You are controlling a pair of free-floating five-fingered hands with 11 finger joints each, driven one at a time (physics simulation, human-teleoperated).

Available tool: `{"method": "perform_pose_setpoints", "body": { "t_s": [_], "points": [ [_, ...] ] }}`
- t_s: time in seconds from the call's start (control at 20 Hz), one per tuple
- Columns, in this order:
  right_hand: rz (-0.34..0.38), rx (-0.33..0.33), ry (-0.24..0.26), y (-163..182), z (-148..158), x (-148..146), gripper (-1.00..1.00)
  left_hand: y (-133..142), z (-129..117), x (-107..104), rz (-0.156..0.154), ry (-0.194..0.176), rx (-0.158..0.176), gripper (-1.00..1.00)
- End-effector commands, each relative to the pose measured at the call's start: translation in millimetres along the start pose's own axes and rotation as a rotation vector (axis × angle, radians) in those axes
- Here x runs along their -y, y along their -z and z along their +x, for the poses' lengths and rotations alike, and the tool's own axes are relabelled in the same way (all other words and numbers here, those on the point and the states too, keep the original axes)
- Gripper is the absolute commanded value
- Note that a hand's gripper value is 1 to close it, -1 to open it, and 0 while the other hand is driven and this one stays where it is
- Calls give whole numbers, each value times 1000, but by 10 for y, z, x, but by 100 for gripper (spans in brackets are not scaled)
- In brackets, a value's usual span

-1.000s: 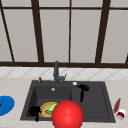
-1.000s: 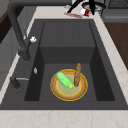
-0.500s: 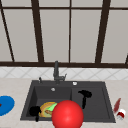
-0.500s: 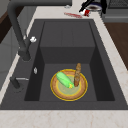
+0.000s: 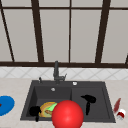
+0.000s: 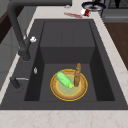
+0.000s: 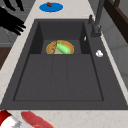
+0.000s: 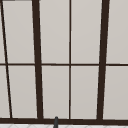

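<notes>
A yellow-rimmed plate [image 5: 43,110] [image 6: 58,92] [image 7: 51,45] lies in the sink's left basin. A green cucumber [image 6: 64,79] [image 7: 63,48] and a brown stick-shaped food [image 6: 77,74] rest on it. My left hand [image 5: 35,111] hovers by the plate's left edge, touching nothing. My right hand [image 5: 89,99] floats over the right basin, one finger hanging down, holding nothing. A big red ball [image 5: 67,115] sits in front, between the two hands. In the right side view a hand [image 7: 10,21] with spread straight fingers hangs off the sink's front edge.
The dark sink [image 5: 105,100] has a faucet [image 5: 56,71] at the back. A blue plate [image 5: 5,105] [image 7: 51,7] lies on the left counter. A red strip [image 5: 117,105] [image 7: 35,120] and a red-white can [image 5: 121,114] [image 6: 85,12] lie on the right counter.
My right hand has sunk a little lower in the front view and has slid to the right along the top edge of the left side view. The left hand and the plate have stayed put.
</notes>
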Motion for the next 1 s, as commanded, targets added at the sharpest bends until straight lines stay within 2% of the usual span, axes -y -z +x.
{"method": "perform_pose_setpoints", "body": {
  "t_s": [0.0,0.25,0.55,0.8,0.95],
  "points": [
    [2,25,-28,-304,-28,-20,-100,0,0,0,0,0,0,0],
    [2,23,-25,-706,-71,-100,-100,0,0,0,0,0,0,0],
    [-4,-18,-33,-1083,-122,-390,-100,0,0,0,0,0,0,0],
    [-8,-48,-79,-1380,-165,-660,-100,0,0,0,0,0,0,0],
    [-16,-74,-125,-1579,-198,-801,-100,0,0,0,0,0,0,0]
  ]
}}
